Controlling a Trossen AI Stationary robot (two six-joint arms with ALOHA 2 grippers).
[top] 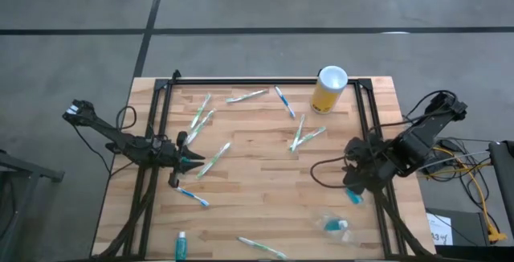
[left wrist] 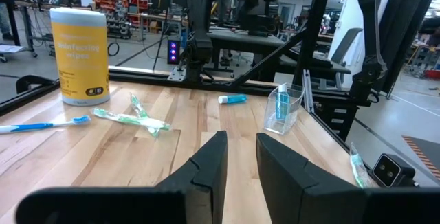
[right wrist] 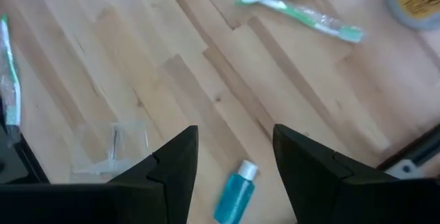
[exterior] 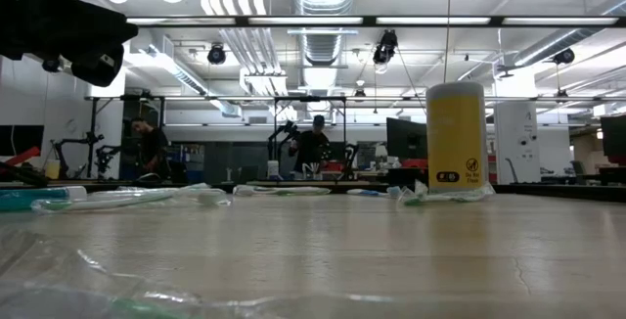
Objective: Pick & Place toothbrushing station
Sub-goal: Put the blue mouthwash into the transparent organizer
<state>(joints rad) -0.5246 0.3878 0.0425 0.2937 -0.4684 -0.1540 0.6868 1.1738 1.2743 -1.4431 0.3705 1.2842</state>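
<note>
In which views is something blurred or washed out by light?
Low view: the near table edge is out of focus and ceiling lamps glare white. Right wrist view: the clear cup looks faint and soft. High view: evenly lit.

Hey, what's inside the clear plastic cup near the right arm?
The clear plastic cup stands upright and holds one small teal tube with its white cap up. Nothing else shows inside through its see-through walls. A second teal tube lies on the table beyond it.
</note>
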